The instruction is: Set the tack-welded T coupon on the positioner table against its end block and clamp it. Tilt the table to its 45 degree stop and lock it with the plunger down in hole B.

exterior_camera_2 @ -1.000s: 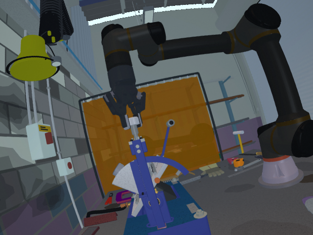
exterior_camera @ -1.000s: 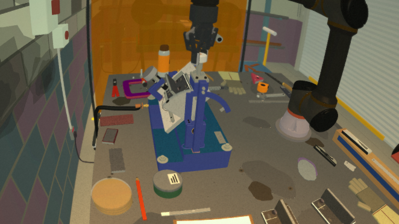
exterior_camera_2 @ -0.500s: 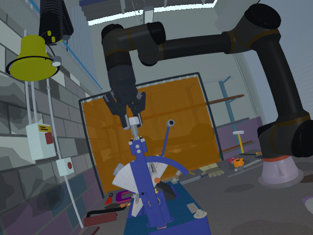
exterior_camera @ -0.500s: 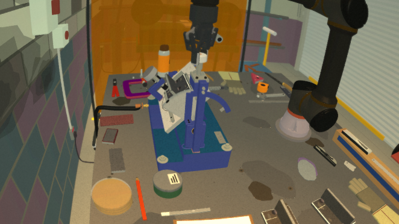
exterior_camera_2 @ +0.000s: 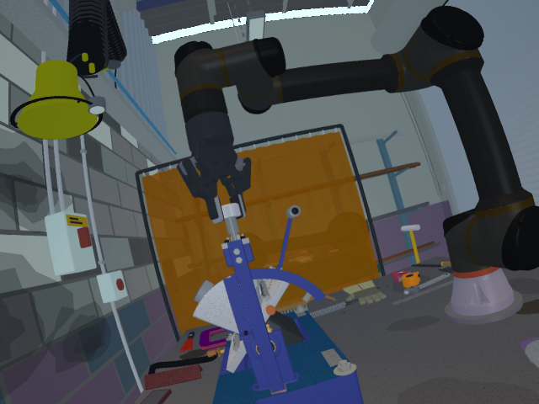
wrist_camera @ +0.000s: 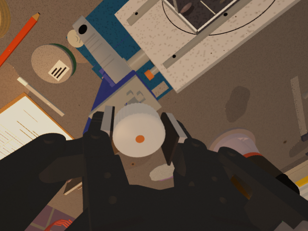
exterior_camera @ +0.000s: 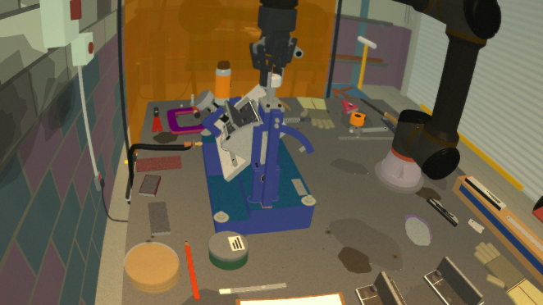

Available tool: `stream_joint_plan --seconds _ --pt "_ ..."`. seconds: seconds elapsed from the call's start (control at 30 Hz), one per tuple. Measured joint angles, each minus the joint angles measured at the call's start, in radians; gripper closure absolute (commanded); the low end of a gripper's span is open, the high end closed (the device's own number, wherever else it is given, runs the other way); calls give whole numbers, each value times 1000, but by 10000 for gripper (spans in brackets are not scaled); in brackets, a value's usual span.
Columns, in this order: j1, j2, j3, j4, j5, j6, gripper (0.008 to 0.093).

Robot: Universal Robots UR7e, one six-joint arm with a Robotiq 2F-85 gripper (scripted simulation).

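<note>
My gripper [wrist_camera: 139, 129] [exterior_camera: 272, 78] [exterior_camera_2: 230, 208] hangs over the top of the blue positioner post [exterior_camera: 266, 151] [exterior_camera_2: 254, 313], its fingers open on either side of the white knurled plunger knob [wrist_camera: 138, 130] [exterior_camera_2: 232, 212] [exterior_camera: 275, 80], holding nothing. The knob sits on its pin just above the post's head. The speckled table [exterior_camera: 238, 147] [wrist_camera: 199, 42] [exterior_camera_2: 226, 304] is tilted steeply, and the T coupon [exterior_camera: 242, 112] [wrist_camera: 196, 12] rests on it under the toggle clamp. The curved blue quadrant arm [exterior_camera: 297, 137] [exterior_camera_2: 291, 278] arcs out from the post.
The table's long tilt lever [exterior_camera_2: 287, 237] rises just right of my fingers. The blue base [exterior_camera: 258, 196] stands mid-bench, with an orange welding screen [exterior_camera: 197, 53] behind. A round tin [exterior_camera: 228, 249], orange pencil [exterior_camera: 191, 268], purple C-clamp [exterior_camera: 182, 121] and the arm's pedestal [exterior_camera: 400, 172] surround it.
</note>
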Motion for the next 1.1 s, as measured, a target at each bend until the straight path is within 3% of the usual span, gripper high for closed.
stream_joint_plan --seconds 0.3,1.1 --pt "2 -5 -3 3 1 -1 374" --pt "2 -5 -3 3 1 -1 374"
